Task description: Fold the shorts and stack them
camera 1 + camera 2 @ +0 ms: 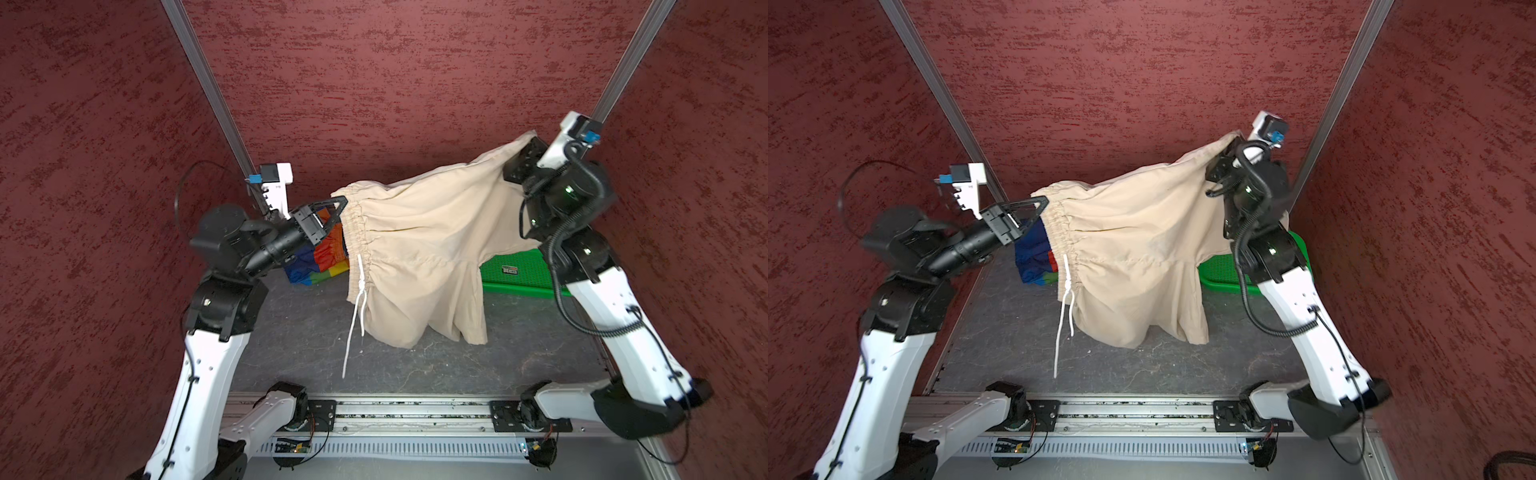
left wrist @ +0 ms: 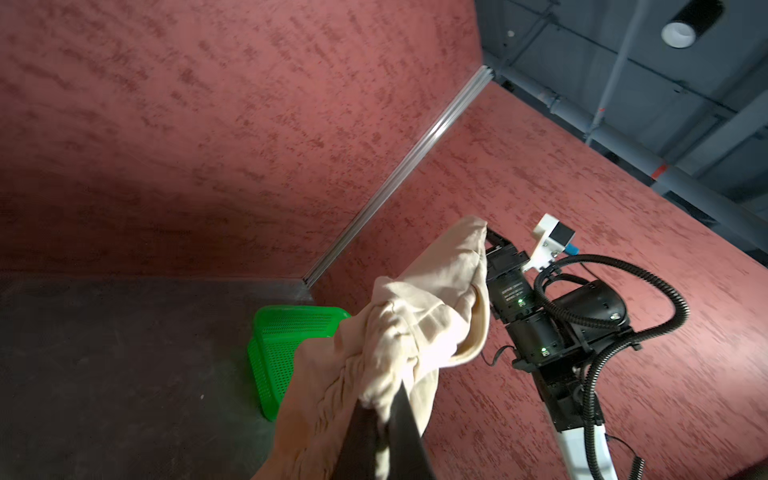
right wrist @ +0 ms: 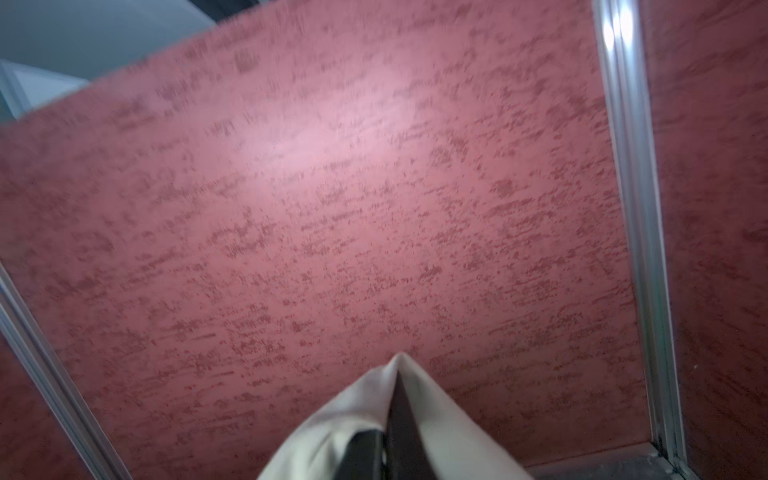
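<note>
left gripper, right gripper clamp shorts

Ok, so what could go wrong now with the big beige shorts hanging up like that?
1. The left hand pinches only the waistband edge of the beige shorts, and the right hand only one leg corner, so the cloth might slip out.
2. The white drawstring dangles low and may get trapped in a fold.
3. The shorts hang close by the rainbow shorts and might drag them.
</note>
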Robot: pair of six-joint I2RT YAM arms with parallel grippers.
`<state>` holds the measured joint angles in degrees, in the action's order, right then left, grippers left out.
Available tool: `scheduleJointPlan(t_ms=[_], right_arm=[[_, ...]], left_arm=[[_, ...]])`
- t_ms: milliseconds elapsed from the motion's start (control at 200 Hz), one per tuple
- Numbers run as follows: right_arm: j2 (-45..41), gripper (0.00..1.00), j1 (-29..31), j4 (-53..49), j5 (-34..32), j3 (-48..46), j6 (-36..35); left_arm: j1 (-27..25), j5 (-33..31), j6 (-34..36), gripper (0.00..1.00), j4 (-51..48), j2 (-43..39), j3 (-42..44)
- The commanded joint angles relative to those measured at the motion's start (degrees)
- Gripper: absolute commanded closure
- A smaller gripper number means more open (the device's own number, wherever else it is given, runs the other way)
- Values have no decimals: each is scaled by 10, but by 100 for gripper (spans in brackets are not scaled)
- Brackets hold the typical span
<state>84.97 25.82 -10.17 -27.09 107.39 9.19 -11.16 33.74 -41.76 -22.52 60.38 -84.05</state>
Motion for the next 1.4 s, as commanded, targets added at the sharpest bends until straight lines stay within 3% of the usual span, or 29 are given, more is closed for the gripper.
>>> scheduleJointPlan(t_ms=[0, 220, 436, 501, 576, 631, 701, 806, 927, 1027, 1182, 1287, 1398], right_arm=[[143, 100, -7, -121, 38, 74, 16], [370, 100, -7, -190, 158, 165, 73], [503, 100, -7, -215, 192, 255, 78], [543, 80, -8, -251, 188, 315, 66], [563, 53, -9, -284, 177, 357, 53], [551, 41, -10, -291, 167, 352, 45], [516, 35, -10, -296, 151, 316, 34], [409, 30, -10, -268, 134, 171, 33], [234, 19, -10, -185, 92, -72, 50], [138, 11, -19, -184, 58, -196, 73], [115, 12, -36, -220, 88, -261, 83], [146, 17, -36, -224, 129, -262, 57], [185, 22, -42, -227, 123, -251, 36]], left_arm=[[15, -29, -15, 100, 19, 33, 42], [109, -15, -32, 100, 52, 96, 181], [174, 8, -39, 100, 94, 223, 225], [177, 14, -42, 100, 108, 257, 220], [176, 21, -44, 86, 118, 282, 210], [176, 21, -43, 72, 116, 292, 201], [177, 19, -43, 53, 115, 293, 196], [178, 10, -39, 42, 109, 280, 193], [179, -10, -26, 37, 81, 254, 186], [176, -31, -18, 33, 62, 225, 186], [160, -64, -1, 29, 30, 190, 178], [146, -71, 0, 28, 18, 177, 179], [140, -83, -3, 28, 15, 159, 193]])
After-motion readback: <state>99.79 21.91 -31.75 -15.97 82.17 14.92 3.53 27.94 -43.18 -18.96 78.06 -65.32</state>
